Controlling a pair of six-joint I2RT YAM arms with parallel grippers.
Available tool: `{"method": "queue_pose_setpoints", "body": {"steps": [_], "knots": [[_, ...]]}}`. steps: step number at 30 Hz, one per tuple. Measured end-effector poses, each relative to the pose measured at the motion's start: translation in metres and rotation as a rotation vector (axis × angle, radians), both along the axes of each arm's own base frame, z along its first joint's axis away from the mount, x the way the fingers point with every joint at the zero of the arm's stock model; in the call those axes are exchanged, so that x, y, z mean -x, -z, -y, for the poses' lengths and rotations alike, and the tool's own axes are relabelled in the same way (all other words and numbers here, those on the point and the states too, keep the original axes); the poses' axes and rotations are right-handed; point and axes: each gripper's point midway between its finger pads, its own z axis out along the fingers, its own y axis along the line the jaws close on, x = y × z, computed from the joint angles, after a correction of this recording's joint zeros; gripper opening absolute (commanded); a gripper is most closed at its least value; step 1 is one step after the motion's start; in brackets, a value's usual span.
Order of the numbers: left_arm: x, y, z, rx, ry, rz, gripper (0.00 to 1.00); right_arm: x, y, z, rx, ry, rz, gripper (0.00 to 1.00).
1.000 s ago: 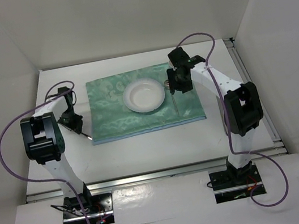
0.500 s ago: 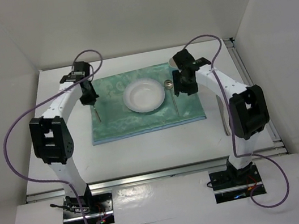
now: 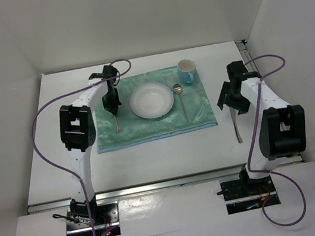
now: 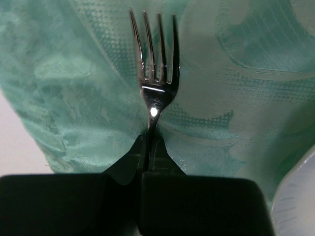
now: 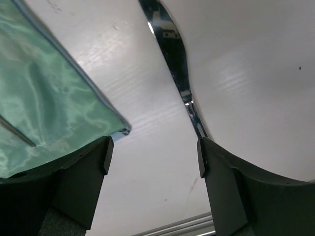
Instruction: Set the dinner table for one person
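Both arms have shifted: left gripper [image 3: 112, 108] has carried the fork [image 3: 115, 124] further in over the mat [image 3: 147, 130], toward the plate [image 3: 151, 101]. Right gripper [image 3: 229, 100] has backed off the mat to the right, uncovering the mug [image 3: 187, 72].

Near: the white table [image 3: 170, 158] spans the whole workspace under everything, with a rail [image 3: 156, 185] along its front edge.

Knife [image 3: 238, 128] lies flat on bare table right of the mat, not touching it. Its far end disappears under the right gripper. In the right wrist view it's cut off at the top edge and runs behind one finger [image 5: 231, 187]. Right gripper's fingers are spread wide over the knife, gripping nothing.

Mid: the fork's handle is buried between the left fingers [image 4: 197, 206]; tines point away over the mat. Can't tell if the fork touches the cloth. Plate is clipped at that view's lower-right corner. Left gripper is fully closed, pinching the fork handle.

Spoon [image 3: 177, 89] lies on the mat just right of the plate; only a sliver of its handle shows in the right wrist view.

Far: mug stands upright at the mat's far-right corner.
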Motion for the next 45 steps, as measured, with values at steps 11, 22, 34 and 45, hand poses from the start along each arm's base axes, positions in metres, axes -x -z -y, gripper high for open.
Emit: {"method": "queue_pose_setpoints", "body": {"steps": [11,22,34,45], "knots": [[0.010,0.007,-0.004,-0.032,-0.025,-0.056,0.73,0.032,0.027,0.026,-0.005,0.137,-0.093,0.75],[0.020,-0.062,-0.015,-0.051,-0.103,0.041,0.76,0.033,0.069,0.033,-0.015,0.139,-0.191,0.63],[0.025,-0.143,-0.019,-0.005,-0.164,0.228,0.75,0.028,0.078,0.025,-0.081,0.090,-0.169,0.00],[0.027,-0.142,-0.019,-0.003,-0.183,0.221,0.75,-0.010,0.034,0.024,0.009,0.046,-0.058,0.00]]}}
